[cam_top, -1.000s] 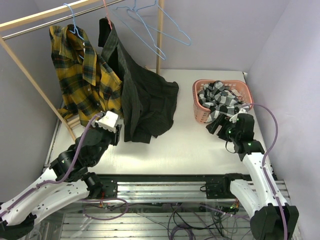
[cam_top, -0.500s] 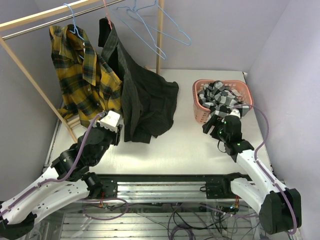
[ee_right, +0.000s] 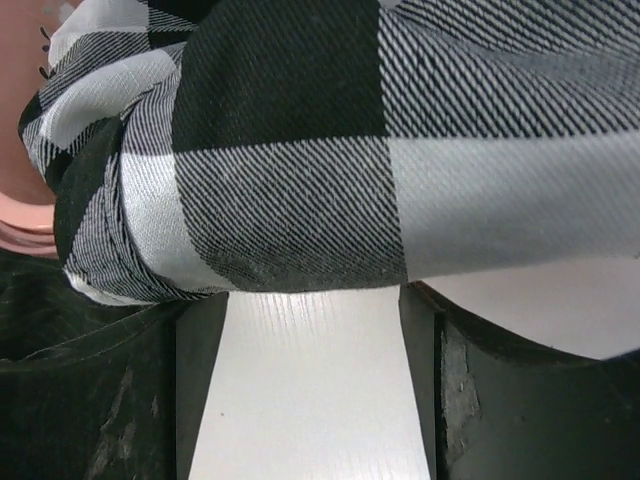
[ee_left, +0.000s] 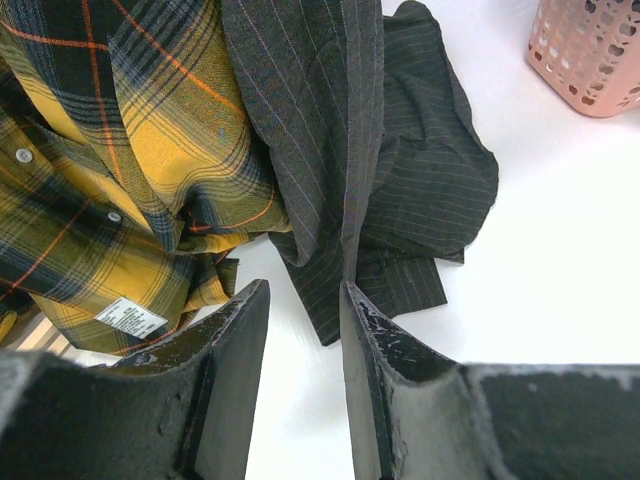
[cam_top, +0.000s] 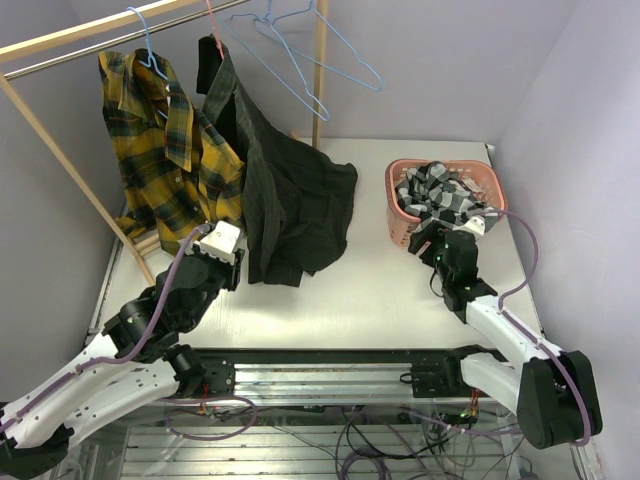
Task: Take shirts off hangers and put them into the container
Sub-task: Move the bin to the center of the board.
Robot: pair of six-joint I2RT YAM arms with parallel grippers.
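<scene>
Right hand (ee_right: 310, 330), fingers apart and empty, sits low over the surface (cam_top: 380, 290) just before the black-and-white checked shirt (cam_top: 440, 195) spilling over the salmon-pink laundry basket (cam_top: 396, 222), seemingly positioned to tuck it in, while the left hand (ee_left: 300, 330) hovers part-open and empty beside the hung charcoal pinstriped shirt (cam_top: 295, 210).

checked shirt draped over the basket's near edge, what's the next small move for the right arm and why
Probably ease the right gripper forward and slightly up, so its open jaws straddle the hanging fold of the checked shirt. That fold spills over the basket rim just above the jaws, and only bare table shows between them, so nothing is gripped yet.
</scene>
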